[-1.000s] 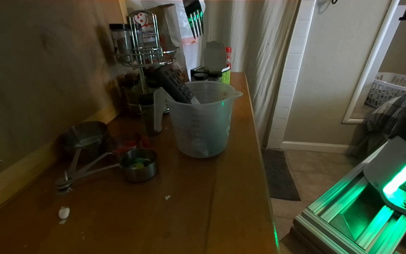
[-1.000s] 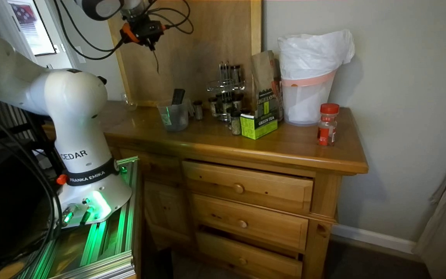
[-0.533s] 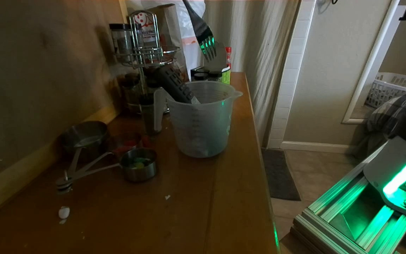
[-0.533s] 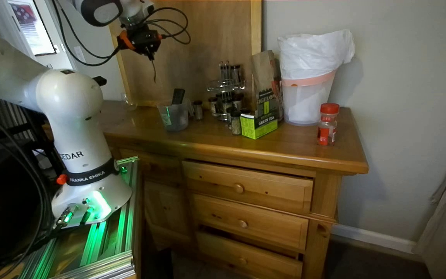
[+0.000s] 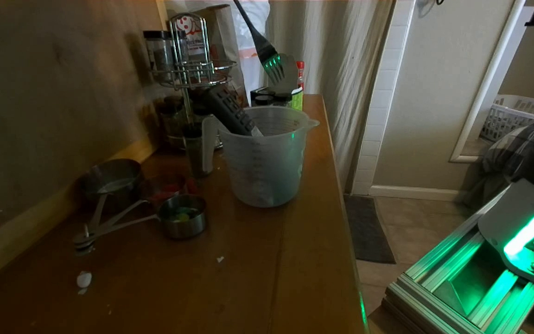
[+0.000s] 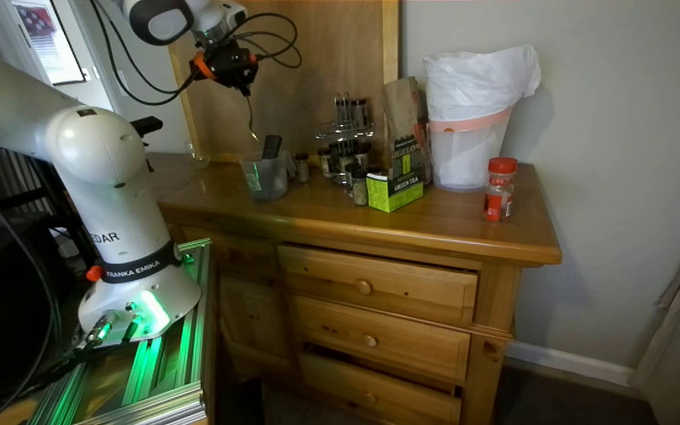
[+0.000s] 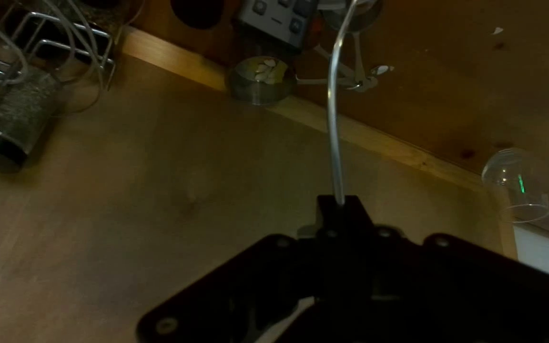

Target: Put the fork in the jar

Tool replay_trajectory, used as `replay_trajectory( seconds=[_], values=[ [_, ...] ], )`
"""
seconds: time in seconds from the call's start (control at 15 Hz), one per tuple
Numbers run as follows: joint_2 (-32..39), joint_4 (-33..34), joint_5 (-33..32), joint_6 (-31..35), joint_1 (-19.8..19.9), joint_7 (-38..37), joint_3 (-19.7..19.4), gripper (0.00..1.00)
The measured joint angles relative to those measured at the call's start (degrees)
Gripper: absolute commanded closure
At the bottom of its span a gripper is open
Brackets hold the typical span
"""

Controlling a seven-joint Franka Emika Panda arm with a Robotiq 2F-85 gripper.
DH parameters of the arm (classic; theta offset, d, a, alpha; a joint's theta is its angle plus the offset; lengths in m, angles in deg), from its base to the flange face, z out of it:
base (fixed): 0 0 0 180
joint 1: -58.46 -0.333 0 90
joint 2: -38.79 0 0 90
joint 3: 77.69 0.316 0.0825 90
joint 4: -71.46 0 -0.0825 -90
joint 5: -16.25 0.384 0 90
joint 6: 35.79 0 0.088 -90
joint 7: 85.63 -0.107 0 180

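Fork (image 5: 264,48) hangs aslant, tines lowest, its handle end nipped in the gripper (image 7: 339,204). From where I stand, those tines look just above the open mouth of the jar (image 5: 267,171) on the dresser (image 6: 452,212), so mostly downward travel seems called for.

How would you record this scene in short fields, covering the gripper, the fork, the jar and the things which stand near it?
Gripper: closed on the handle of the fork
Fork pose: tilted, tines down, appearing above the mouth of the jar in both exterior views
Jar: translucent, whitish, upright on the wooden top
Jar contents: dark object with buttons, leaning out past the rim; anything else is unclear
Nearby: metal measuring cups, wire spice rack
Task state: fork not yet inside
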Motion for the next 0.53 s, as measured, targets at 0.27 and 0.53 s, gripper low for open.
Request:
replay_trajectory(
  seconds=[0.27, 0.53],
  values=[
    [0.0, 0.0, 3.3, -0.08, 4.02, 2.66, 2.02, 0.46],
    [-0.05, 0.03, 7.01, -0.13, 5.41, 4.35, 3.4, 0.18]
  ],
)
